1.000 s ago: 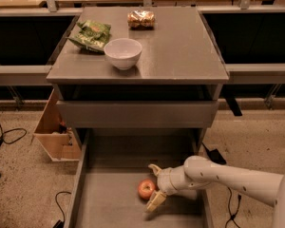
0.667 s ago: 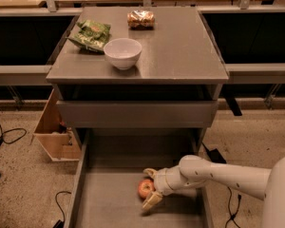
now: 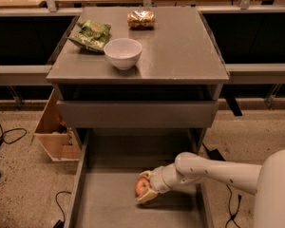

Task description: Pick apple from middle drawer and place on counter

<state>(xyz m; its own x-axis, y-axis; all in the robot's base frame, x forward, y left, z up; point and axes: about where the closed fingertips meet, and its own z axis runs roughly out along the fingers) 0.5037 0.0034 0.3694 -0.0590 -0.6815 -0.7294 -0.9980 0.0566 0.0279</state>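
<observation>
1. Far above and to the left of the tool (image 3: 147, 189): green packet (image 3: 90, 33), white bowl (image 3: 123, 53) and wrapped snack (image 3: 141, 19), all on the surface (image 3: 180, 46); no apple up there yet.
2. Around and beneath the tool: middle drawer (image 3: 109, 205), wide open, floor bare apart from the fruit.
3. Between the tool's tips, at its left end: apple (image 3: 142, 185), low against the drawer floor, not lifted.
4. Tool apparently clenched on the apple; arm (image 3: 213, 167) reaching in from the right.
5. Done, by the look of it: reach and grasp.
6. Left to do: lift clear of the drawer, carry up past the upper drawer front (image 3: 137, 114), set down on a bare part of the surface, release.
</observation>
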